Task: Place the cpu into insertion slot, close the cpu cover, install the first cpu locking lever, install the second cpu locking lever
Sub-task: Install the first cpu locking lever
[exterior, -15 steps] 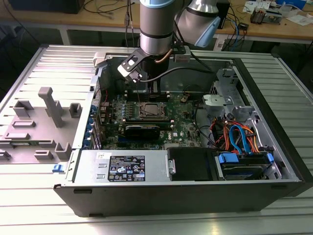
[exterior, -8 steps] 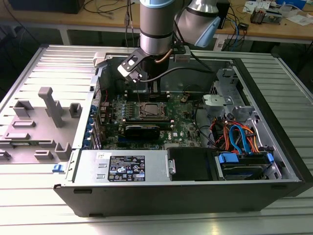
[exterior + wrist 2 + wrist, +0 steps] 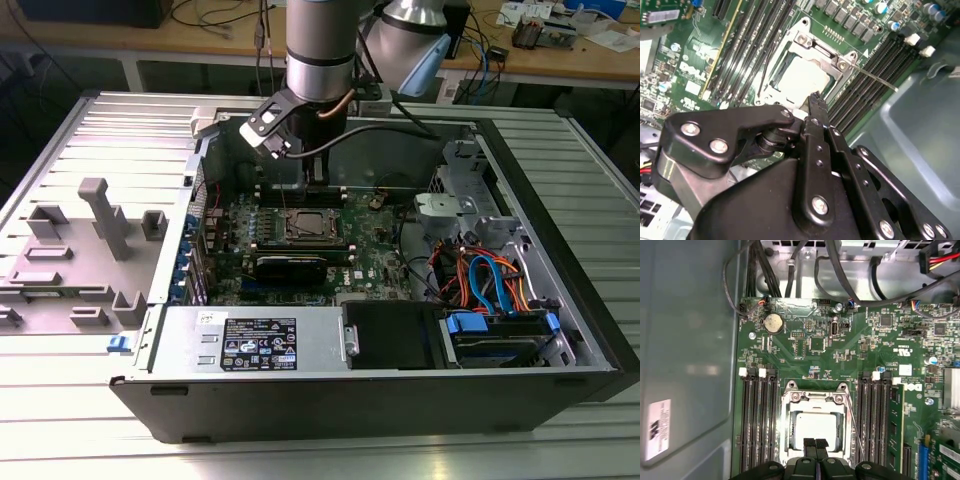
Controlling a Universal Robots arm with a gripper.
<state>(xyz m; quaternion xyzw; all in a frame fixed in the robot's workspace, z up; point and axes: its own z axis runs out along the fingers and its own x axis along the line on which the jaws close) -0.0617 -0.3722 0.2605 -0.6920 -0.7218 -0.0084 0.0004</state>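
Note:
The cpu lies flat in the insertion slot on the green motherboard, its dull silver top showing. The cpu cover, a silvery frame, lies down around the chip. A thin locking lever sticks out from one socket corner over the memory slots, and it runs beside the socket in the first wrist view. Another thin lever runs along the opposite side. My gripper hangs just above the socket's edge, fingers shut together on nothing. The exterior view shows the gripper low inside the case.
Black memory slots flank the socket on both sides. The open computer case has tall walls, a power supply at the front, and a drive bay with blue and orange cables. A grey fixture sits at the exterior view's left.

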